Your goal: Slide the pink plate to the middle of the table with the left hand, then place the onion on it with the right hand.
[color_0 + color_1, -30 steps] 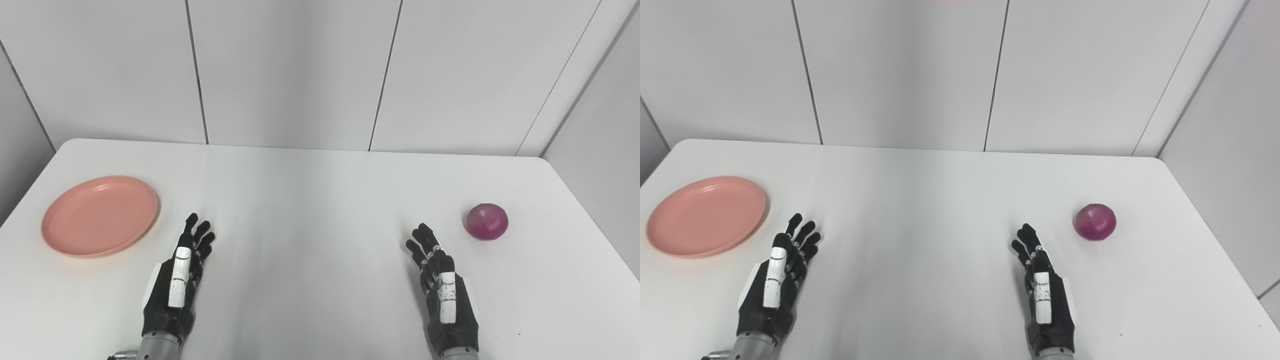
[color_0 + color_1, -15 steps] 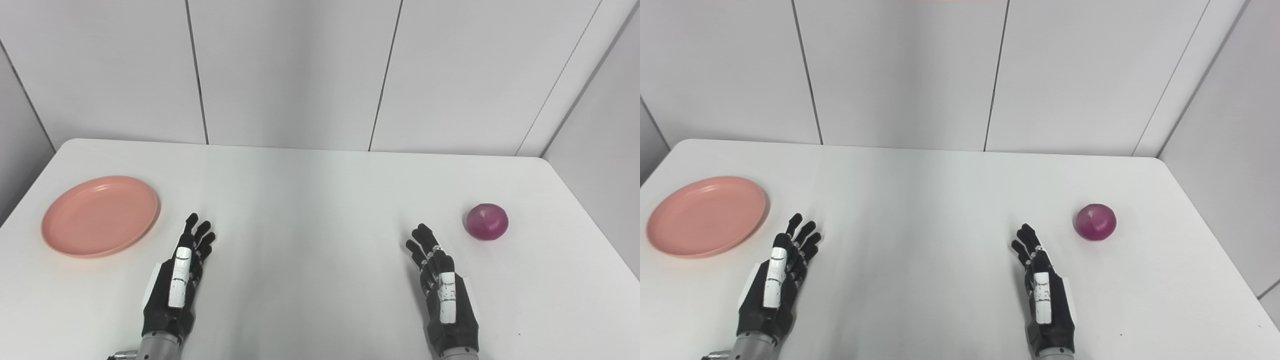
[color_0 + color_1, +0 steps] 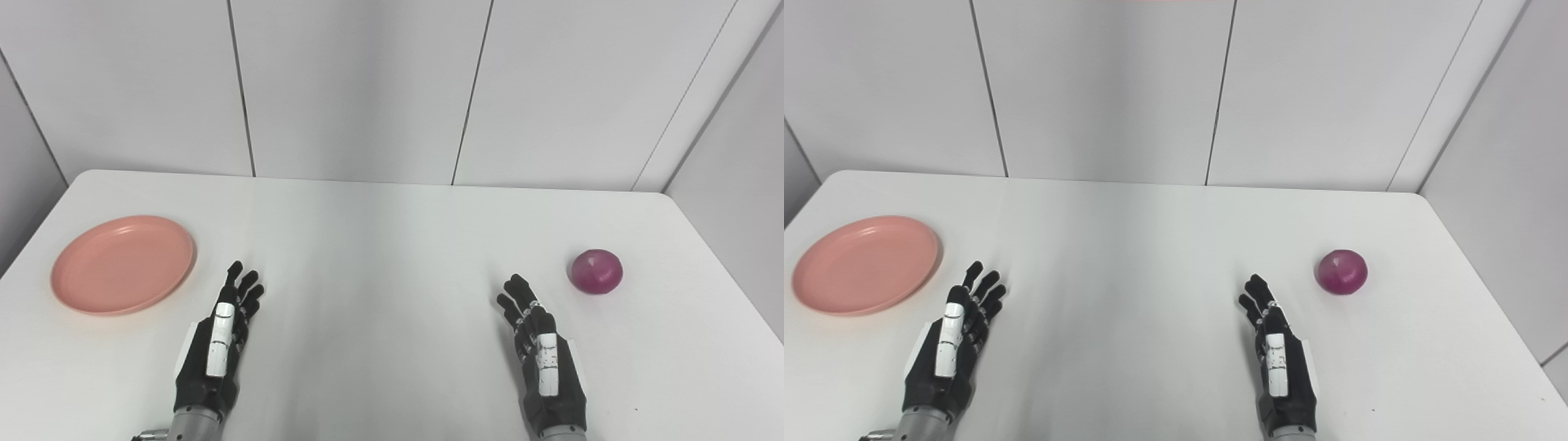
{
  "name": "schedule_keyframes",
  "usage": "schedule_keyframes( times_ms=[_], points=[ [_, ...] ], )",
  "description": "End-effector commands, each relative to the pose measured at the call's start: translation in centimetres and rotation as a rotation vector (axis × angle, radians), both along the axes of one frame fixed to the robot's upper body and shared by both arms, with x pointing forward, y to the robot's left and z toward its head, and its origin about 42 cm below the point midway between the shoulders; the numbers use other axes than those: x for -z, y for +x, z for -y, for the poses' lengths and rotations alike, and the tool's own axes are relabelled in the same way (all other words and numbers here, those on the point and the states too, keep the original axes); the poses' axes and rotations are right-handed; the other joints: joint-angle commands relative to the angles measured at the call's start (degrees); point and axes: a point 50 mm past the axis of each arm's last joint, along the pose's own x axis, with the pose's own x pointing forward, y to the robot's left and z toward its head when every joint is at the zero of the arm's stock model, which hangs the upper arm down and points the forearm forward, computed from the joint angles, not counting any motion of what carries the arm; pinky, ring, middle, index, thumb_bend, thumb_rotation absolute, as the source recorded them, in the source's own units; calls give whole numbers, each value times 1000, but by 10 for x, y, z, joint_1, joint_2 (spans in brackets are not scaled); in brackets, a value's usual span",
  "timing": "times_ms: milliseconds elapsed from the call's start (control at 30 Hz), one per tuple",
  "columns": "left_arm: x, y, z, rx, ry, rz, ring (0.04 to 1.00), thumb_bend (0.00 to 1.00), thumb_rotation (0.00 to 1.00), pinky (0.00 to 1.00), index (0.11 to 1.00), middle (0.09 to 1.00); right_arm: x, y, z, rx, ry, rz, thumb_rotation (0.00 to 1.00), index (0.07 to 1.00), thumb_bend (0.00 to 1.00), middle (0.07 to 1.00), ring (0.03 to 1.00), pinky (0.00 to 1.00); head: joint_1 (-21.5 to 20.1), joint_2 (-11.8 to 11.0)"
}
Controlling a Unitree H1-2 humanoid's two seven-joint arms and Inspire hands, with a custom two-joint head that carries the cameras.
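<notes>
I saw pink plate [image 3: 122, 264] near surface [image 3: 392, 245] left edge, onion [image 3: 597, 271] near right edge; left hand [image 3: 217, 343] and right hand [image 3: 542, 355] empty, fingers spread.

A white counter [image 3: 380, 245] with rounded far corners fills the lower part of both views. Behind it stands a wall of pale grey panels [image 3: 355, 86] split by thin dark vertical seams, with angled side panels [image 3: 735, 147] closing in. Light is soft and even.
</notes>
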Motion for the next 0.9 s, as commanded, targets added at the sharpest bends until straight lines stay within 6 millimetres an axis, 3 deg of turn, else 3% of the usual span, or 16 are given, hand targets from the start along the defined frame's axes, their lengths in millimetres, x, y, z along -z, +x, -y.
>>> schedule_keyframes(
  times_ms=[0,400,533,633,667,867],
  points=[
    [4,-12,-7,-6,27,-1,950,624,983,1000,980,962,16,-5,5,-2,-13,-52,964,912,800,914,904,976,0,1],
    [5,-12,-4,-11,26,-4,942,632,975,1000,978,958,16,-6,7,4,-18,-55,965,910,804,910,893,966,11,-4],
    [7,-14,3,-8,31,-15,934,640,966,999,971,946,19,-8,15,-4,-36,-56,990,922,781,922,908,987,63,-26],
    [8,-14,6,-9,35,-15,925,640,956,989,964,938,20,-9,18,-3,-40,-57,1000,924,773,925,913,991,63,-26],
    [10,-15,8,-9,32,-17,925,640,956,989,964,938,22,-10,21,-3,-41,-56,1000,924,773,926,913,992,94,-40],
    [18,-17,22,-20,23,-25,931,672,904,995,951,938,33,-14,35,-3,-38,-68,1000,922,735,921,908,990,122,-75]
  ],
)
